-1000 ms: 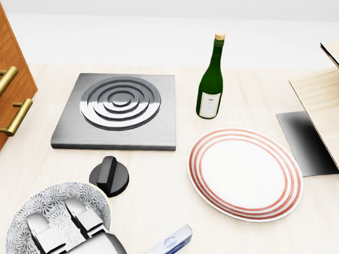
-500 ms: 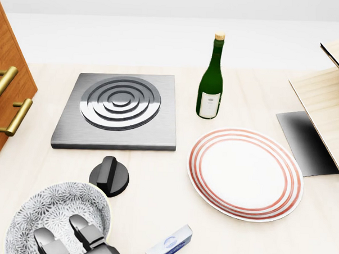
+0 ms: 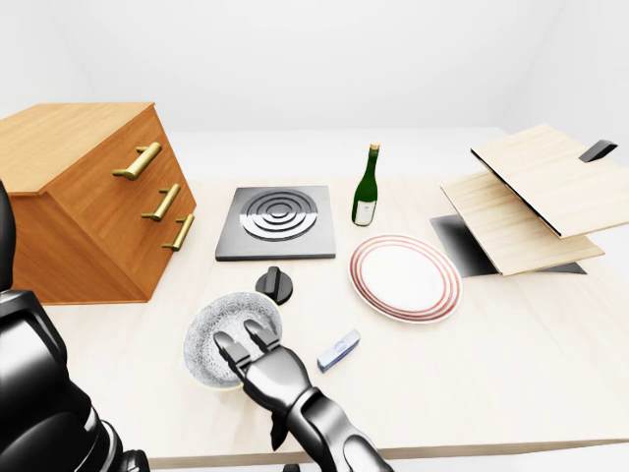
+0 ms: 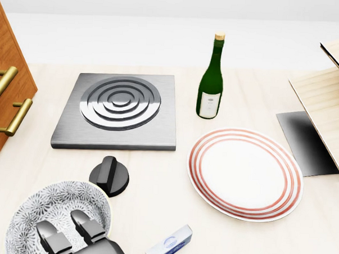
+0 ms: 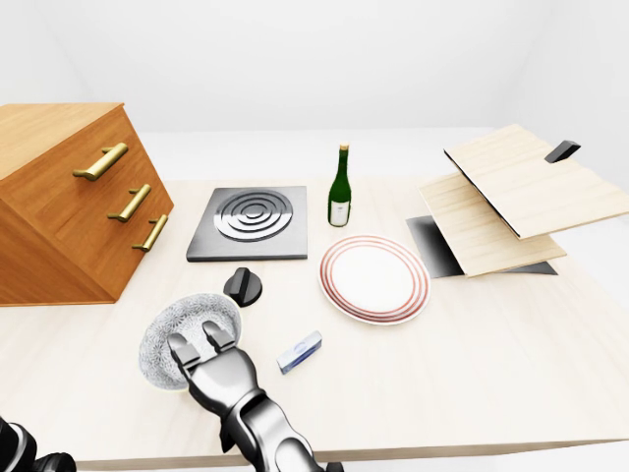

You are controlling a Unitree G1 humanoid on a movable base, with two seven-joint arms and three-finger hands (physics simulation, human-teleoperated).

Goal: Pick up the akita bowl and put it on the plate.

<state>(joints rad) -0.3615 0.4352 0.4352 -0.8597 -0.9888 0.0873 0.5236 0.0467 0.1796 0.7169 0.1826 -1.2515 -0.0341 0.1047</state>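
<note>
Right hand comes in from the bottom edge of the eye views, dark metallic, palm down. Two fingers are stretched out nearly straight, side by side with a narrow gap between them, not curled. They lie over the lower rim of the akita bowl, tips reaching into its hollow. The thumb is hidden under the hand in all three views, so cannot tell whether the rim is pinched or the fingers only rest on it.

The bowl sits on the pale wooden table at lower left of the head view: white, with a grey flower pattern inside. A black knob stands just beside its upper right rim. The plate, white with red rings round the border, lies well apart to the right, nothing on it.

Green wine bottle upright just above the plate, cork-coloured top, white label with faint marks too small to read. Small white and blue box lies flat to the right of the hand; a bluish round mark on its side, no legible words.

Grey square hob with concentric rings above the knob. Wooden drawer chest with brass handles at left. Tilted wooden boards at right
</note>
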